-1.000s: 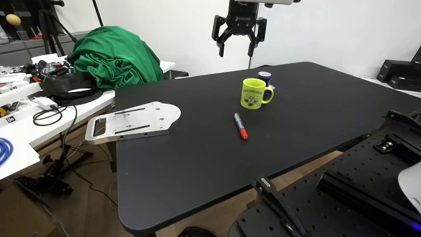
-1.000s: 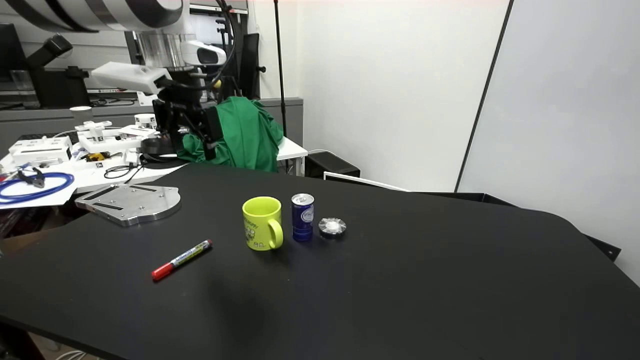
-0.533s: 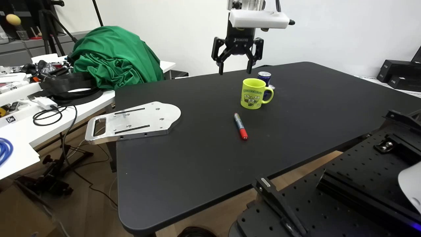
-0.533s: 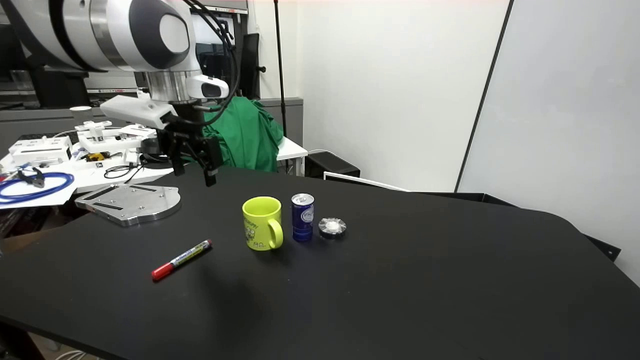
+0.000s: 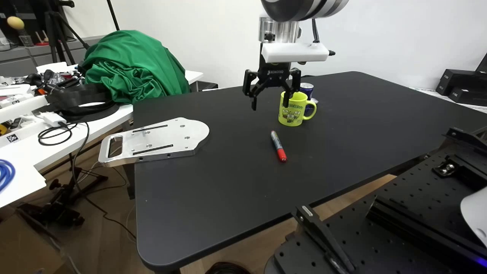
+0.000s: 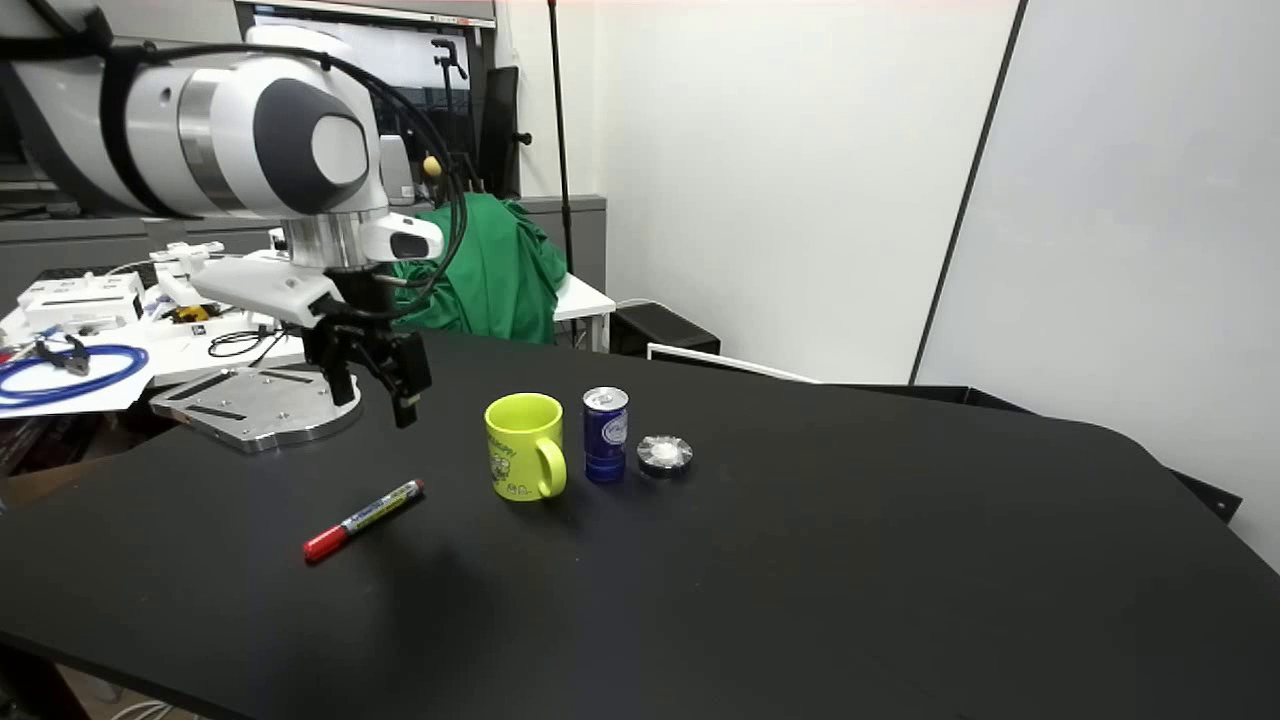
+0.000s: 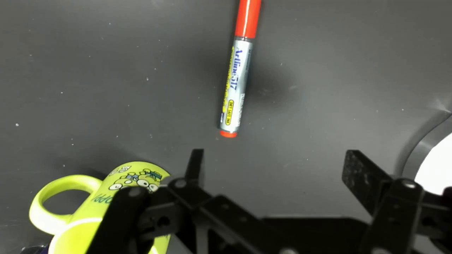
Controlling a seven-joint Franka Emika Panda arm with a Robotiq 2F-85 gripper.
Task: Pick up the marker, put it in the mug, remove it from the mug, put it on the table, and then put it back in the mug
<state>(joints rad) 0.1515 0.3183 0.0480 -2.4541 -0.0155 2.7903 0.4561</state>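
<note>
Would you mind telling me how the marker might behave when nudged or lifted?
The marker may well roll if nudged, being round-bodied and lying on its side on the flat table. It looks straight, so is probably stiff, and its slimness suggests little weight.

Red-capped marker (image 6: 364,518) near upright mug (image 6: 515,455)

We see a black worktop (image 6: 850,580); on it, in an exterior view: upright mug (image 6: 518,462), marker (image 6: 364,520) at its 8 o'clock, metal plate (image 6: 275,408) 9, blue can (image 6: 605,440) and disc (image 6: 664,455) 3.
</note>
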